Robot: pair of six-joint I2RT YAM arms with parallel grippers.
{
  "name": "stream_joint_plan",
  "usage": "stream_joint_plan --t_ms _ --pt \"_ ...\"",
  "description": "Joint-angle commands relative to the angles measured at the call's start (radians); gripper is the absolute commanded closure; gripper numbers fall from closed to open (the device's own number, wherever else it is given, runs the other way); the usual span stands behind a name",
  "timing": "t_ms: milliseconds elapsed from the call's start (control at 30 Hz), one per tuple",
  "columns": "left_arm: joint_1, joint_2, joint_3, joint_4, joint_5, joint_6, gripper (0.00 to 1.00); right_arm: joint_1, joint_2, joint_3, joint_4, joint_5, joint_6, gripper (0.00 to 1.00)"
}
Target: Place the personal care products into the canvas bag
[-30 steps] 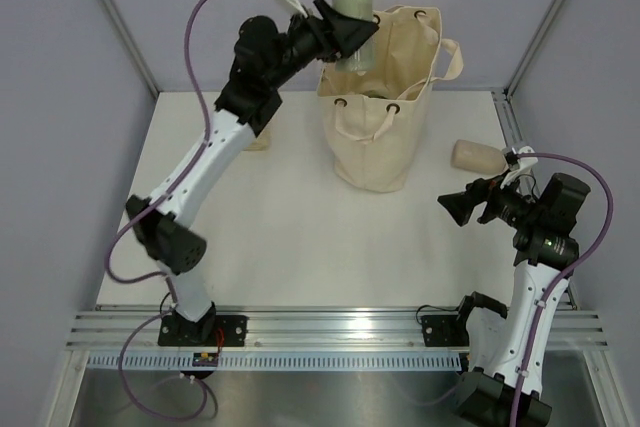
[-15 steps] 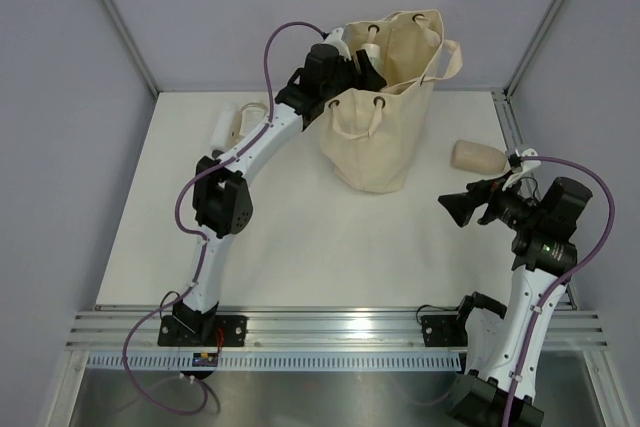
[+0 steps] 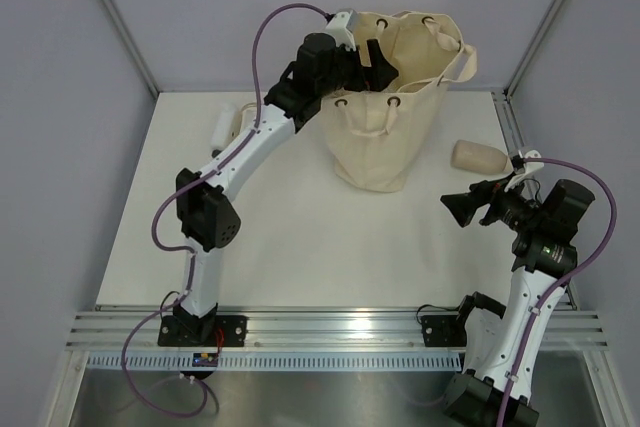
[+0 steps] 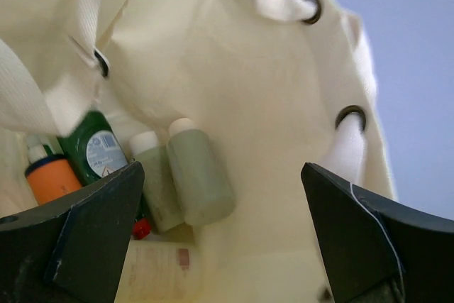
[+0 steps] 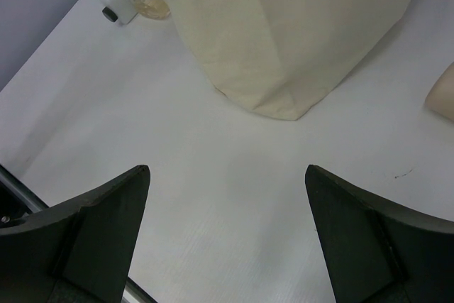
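The cream canvas bag (image 3: 385,142) stands at the back of the table. My left gripper (image 3: 378,62) hangs in its mouth, open and holding nothing. In the left wrist view, between the spread fingers of the left gripper (image 4: 221,168), a sage green bottle (image 4: 200,175) lies loose inside the bag beside a second sage bottle (image 4: 154,186), a dark green labelled bottle (image 4: 96,148), an orange blue-capped bottle (image 4: 51,177) and a pale tube (image 4: 159,267). A peach bottle (image 3: 478,156) lies right of the bag. My right gripper (image 3: 458,209) hovers open above the table in front of the peach bottle.
A white tube (image 3: 222,128) and an amber bottle (image 3: 247,115) lie left of the bag, behind the left arm. In the right wrist view the white tube (image 5: 122,1) has a dark cap. The enclosure's metal posts rise at the table's back corners.
The left arm carried the sage green bottle from above the bag down into its mouth. Its jaws then opened, and the bottle now lies inside. The right arm stayed still.
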Motion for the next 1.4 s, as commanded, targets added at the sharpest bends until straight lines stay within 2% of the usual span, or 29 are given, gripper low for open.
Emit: stream_joint_plan --t_ms 0,133,233,333,367,433,500,567,633,767,800,833,1033,1167,1367 --pt "0.006 -0.132 0.025 0.031 0.009 0.076 0.02 -0.011 -0.001 0.001 0.022 -0.005 -0.004 0.01" --pt "0.018 -0.232 0.024 -0.024 0.002 0.150 0.02 -0.011 -0.001 0.005 0.006 0.008 -0.019 0.00" --pt "0.035 -0.335 -0.048 -0.072 -0.032 0.231 0.01 -0.009 0.008 0.016 -0.022 0.024 -0.046 0.00" --pt "0.060 -0.534 -0.284 -0.063 -0.127 0.301 0.01 -0.011 0.018 0.024 -0.039 0.025 -0.067 0.00" --pt "0.081 -0.635 -0.438 -0.052 -0.185 0.311 0.01 -0.009 0.018 0.024 -0.039 0.024 -0.067 0.01" --pt "0.122 -0.707 -0.574 -0.055 -0.245 0.303 0.01 -0.009 0.011 0.022 -0.033 0.018 -0.064 0.01" --pt "0.214 -0.751 -0.718 -0.080 -0.282 0.277 0.01 -0.011 0.008 0.019 -0.025 0.011 -0.056 0.01" --pt "0.321 -0.735 -0.770 -0.130 -0.279 0.234 0.01 -0.009 0.002 0.019 -0.024 0.011 -0.053 0.01" --pt "0.376 -0.665 -0.804 -0.152 -0.264 0.219 0.01 -0.011 -0.002 0.019 -0.021 0.010 -0.047 0.00" --pt "0.439 -0.467 -0.733 -0.186 -0.276 0.236 0.01 -0.011 -0.013 0.014 -0.008 0.005 -0.033 0.00" --pt "0.440 -0.373 -0.696 -0.222 -0.294 0.234 0.01 -0.011 -0.013 0.014 -0.005 0.005 -0.033 0.01" --pt "0.440 -0.326 -0.618 -0.236 -0.308 0.237 0.01 -0.009 -0.013 0.013 -0.002 0.004 -0.024 0.01" --pt "0.440 -0.037 -0.391 -0.285 -0.386 0.253 0.01 -0.011 0.001 0.014 0.010 -0.007 -0.010 0.01" --pt "0.440 0.088 -0.245 -0.309 -0.448 0.266 0.01 -0.009 -0.001 0.015 0.012 -0.012 -0.007 0.01" --pt "0.445 0.220 -0.105 -0.319 -0.411 0.311 0.01 -0.011 -0.019 0.013 0.018 -0.016 0.000 0.00"
